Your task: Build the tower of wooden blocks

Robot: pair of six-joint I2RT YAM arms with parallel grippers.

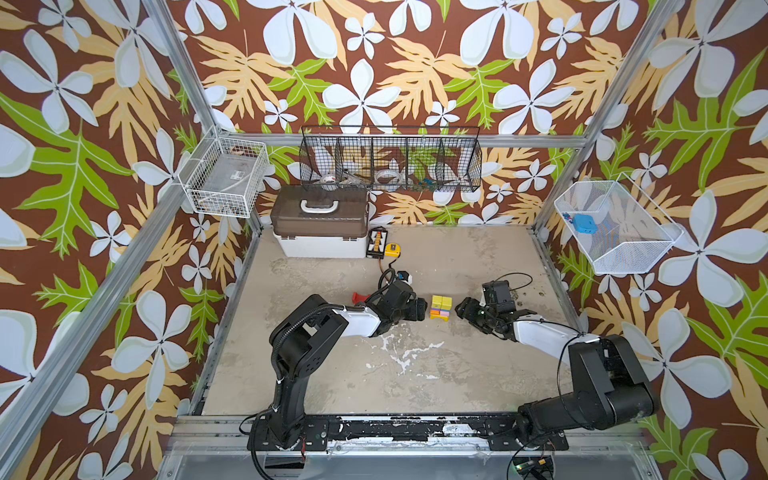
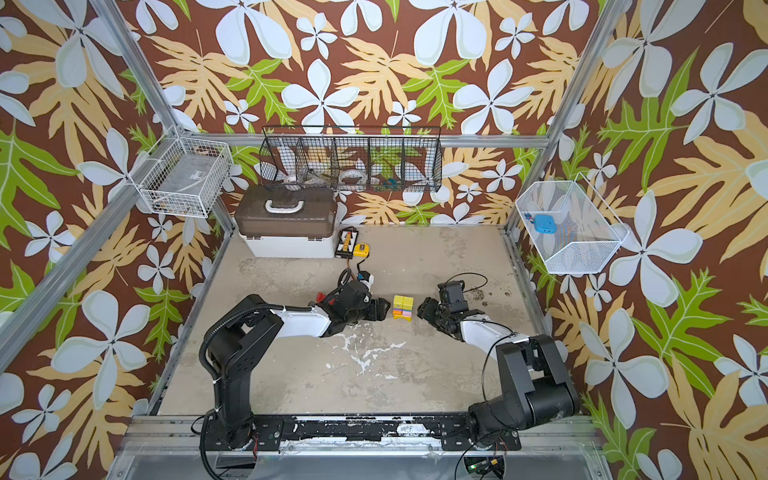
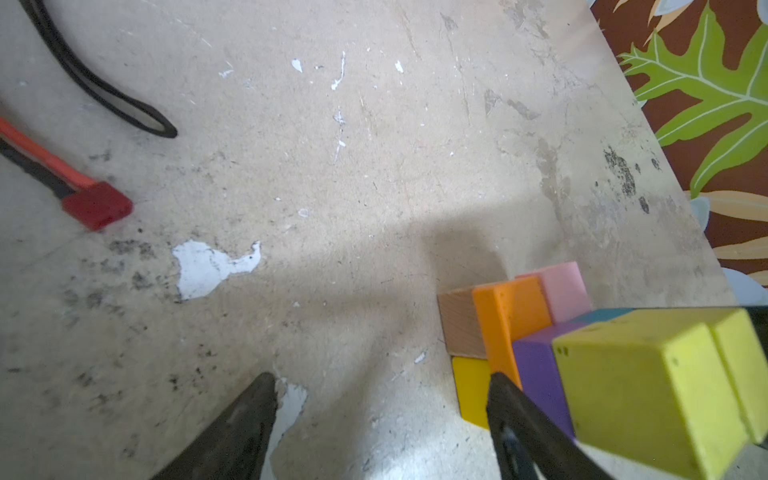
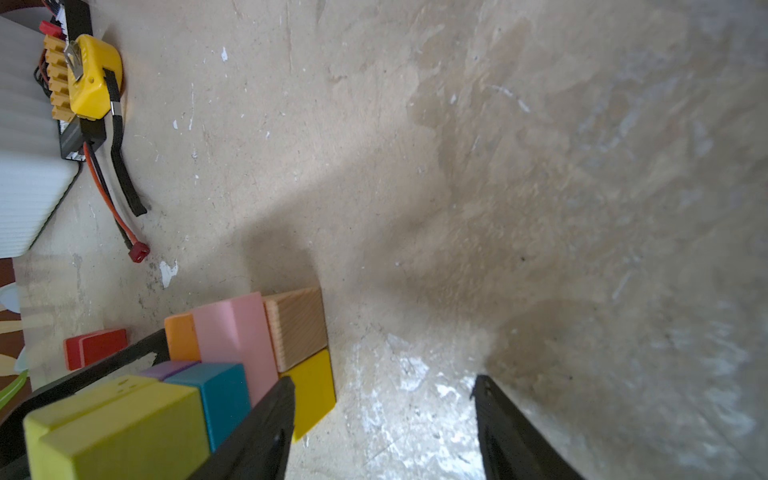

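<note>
Placement: narrow tower (image 1: 439,308) of small painted wooden blocks stands upright near the middle of the scuffed beige table (image 1: 415,374), between two black robot arms, where either can reach it.
Layers: at the foot, a glossy yellow block (image 4: 311,384) touches a bare tan cube with visible grain (image 4: 296,324). A pink bar (image 4: 237,332) and an orange bar (image 4: 180,336) come next, then a purple block (image 3: 536,374) and a teal block (image 4: 220,395). Lime-yellow cubes (image 3: 648,395) crown it.
Left gripper (image 1: 420,309): level with the tower's side and just beside it, fingers spread apart with nothing between them. One finger (image 3: 511,415) lies close along the orange and purple faces; whether it touches, I cannot tell.
Right gripper (image 1: 460,309): mirrored on the opposite side, fingers likewise apart and empty, one finger (image 4: 266,424) close by the pink bar.
Likely reason: this flanking pose suits guarding or squaring the stack, not carrying.
Loose piece: red wooden piece (image 1: 360,297) lies on the table beyond the left arm's wrist, apart from the tower, not yet stacked.
Surfaces: smooth paint, flat faces and crisp edges suit stacking; the tabletop is rough, with white chips.
</note>
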